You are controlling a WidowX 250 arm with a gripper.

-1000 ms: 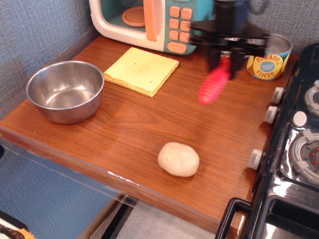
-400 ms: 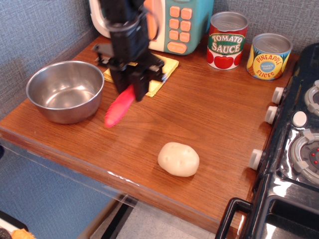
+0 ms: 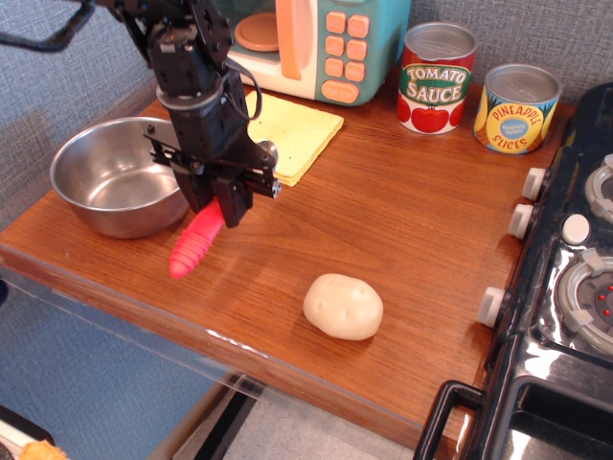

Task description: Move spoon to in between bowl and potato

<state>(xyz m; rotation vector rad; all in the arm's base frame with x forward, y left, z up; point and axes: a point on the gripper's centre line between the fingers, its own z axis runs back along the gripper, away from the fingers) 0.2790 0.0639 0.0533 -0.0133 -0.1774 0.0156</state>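
My gripper (image 3: 218,206) is shut on the spoon (image 3: 194,243). Its red-pink ribbed handle hangs down and to the left, just above the wooden counter. The spoon's metal end shows just past the fingers, at the back right of the gripper. The steel bowl (image 3: 113,182) stands at the left, right beside the gripper and partly behind the arm. The pale beige potato (image 3: 343,306) lies near the front edge, to the right of the gripper and apart from it.
A yellow cloth (image 3: 292,129) lies behind the gripper. A toy microwave (image 3: 316,43) stands at the back. A tomato sauce can (image 3: 437,77) and a pineapple can (image 3: 517,107) stand at the back right. A black stove (image 3: 565,287) borders the counter on the right.
The gripper has carried the spoon from the back right, near the cans, leftward and forward across the counter to beside the bowl, and lowered it.
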